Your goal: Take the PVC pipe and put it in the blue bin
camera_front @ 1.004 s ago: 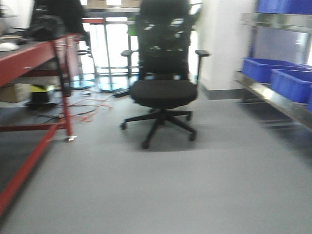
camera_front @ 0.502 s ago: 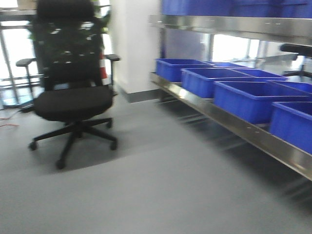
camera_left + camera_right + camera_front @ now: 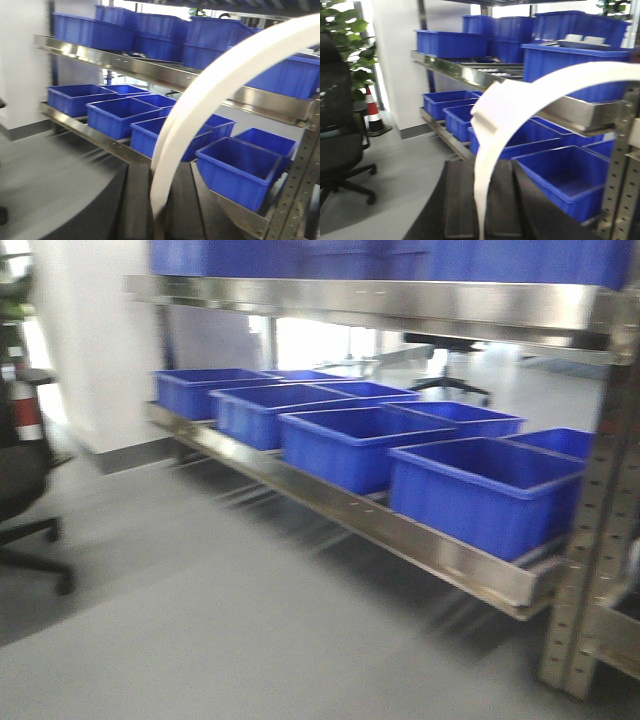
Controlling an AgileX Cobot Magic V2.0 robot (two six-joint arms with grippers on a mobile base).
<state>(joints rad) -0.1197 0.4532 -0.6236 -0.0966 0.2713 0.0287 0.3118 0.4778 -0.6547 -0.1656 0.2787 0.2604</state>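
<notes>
A white curved PVC pipe [image 3: 200,105] arcs up and to the right from between the black jaws of my left gripper [image 3: 160,192], which is shut on its lower end. In the right wrist view a white curved pipe [image 3: 520,95] with a collared end rises from my right gripper [image 3: 481,200], which is shut on it. Open blue bins [image 3: 480,490] stand in a row on the low steel shelf ahead and to the right. They also show in the left wrist view [image 3: 240,167] and the right wrist view [image 3: 565,182]. Neither gripper shows in the front view.
The steel rack has a perforated upright [image 3: 595,540] at right and an upper shelf [image 3: 380,300] carrying more blue bins. A black office chair [image 3: 20,490] is at the left edge. A traffic cone [image 3: 372,112] and a plant [image 3: 350,45] stand by the white wall.
The front view has swung to the right. The office chair slid from centre to the left edge, and the rack with blue bins now fills the view and looks nearer.
</notes>
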